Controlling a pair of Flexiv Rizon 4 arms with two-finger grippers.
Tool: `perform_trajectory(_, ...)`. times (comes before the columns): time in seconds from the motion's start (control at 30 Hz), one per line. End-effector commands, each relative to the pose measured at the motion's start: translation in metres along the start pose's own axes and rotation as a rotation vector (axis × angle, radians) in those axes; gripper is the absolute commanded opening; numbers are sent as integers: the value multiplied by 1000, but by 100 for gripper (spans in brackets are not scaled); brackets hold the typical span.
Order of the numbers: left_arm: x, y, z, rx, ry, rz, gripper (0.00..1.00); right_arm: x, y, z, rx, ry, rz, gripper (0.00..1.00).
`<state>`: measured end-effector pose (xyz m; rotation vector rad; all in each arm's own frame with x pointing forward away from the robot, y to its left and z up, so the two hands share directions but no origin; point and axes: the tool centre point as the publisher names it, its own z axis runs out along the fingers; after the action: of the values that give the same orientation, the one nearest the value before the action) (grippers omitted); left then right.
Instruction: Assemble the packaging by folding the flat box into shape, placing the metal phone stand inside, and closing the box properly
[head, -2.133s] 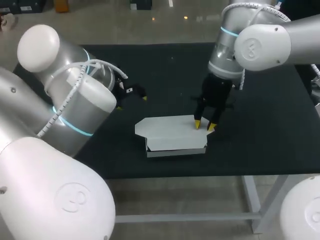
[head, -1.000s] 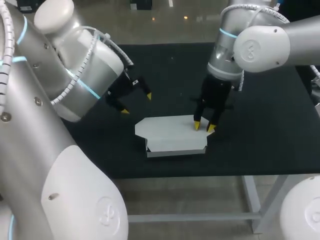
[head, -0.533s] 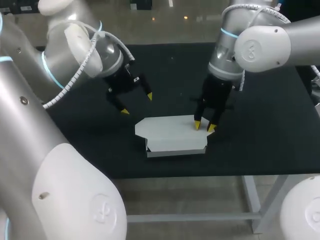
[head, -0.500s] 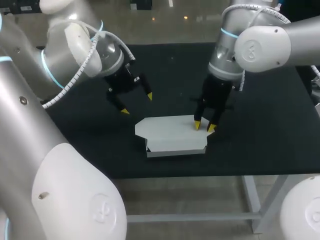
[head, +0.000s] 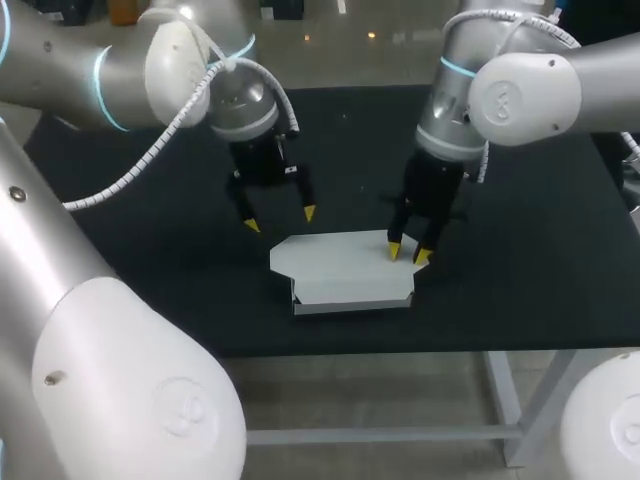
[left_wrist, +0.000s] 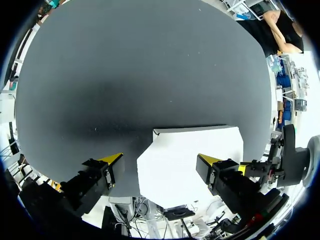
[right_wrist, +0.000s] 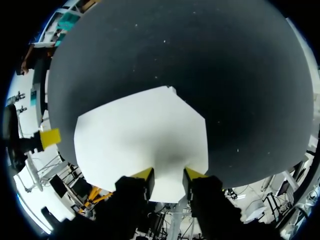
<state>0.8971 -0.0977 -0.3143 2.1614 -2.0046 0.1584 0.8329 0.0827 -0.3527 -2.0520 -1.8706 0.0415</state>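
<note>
The white cardboard box (head: 345, 270) lies low on the black table, its lid flat over the body, with angled flaps at both ends. My right gripper (head: 408, 253) points down at a tilt, and its two partly spread yellow tips rest on top of the lid at its right back corner. From the right wrist, the lid (right_wrist: 140, 135) spreads ahead of and under my right gripper (right_wrist: 168, 174). My left gripper (head: 279, 220) hangs wide open just above the box's left back edge. In the left wrist view the box (left_wrist: 200, 145) lies below my left gripper (left_wrist: 160, 160). The phone stand is not visible.
The black table top (head: 520, 280) stretches bare around the box on every side. Its front edge (head: 400, 350) runs a short way in front of the box.
My left arm has swung in from the left toward the box, and its open gripper now hangs at the box's left back edge. The right gripper and the box have not moved.
</note>
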Motion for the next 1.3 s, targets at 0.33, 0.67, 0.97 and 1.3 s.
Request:
perform_trajectory(0.33,3,2,7,-23,-139,12,100,0,0,1,2,-1,5,42)
perform_trajectory(0.67,3,23,18,7,-38,43,67,0,1,0,-2,-4,6,42)
perform_trajectory(0.97,7,34,25,-3,-41,39,62,0,2,2,-3,-7,8,42)
perform_trajectory(1.3,10,35,34,-30,-41,-2,56,-2,4,8,-15,1,12,42)
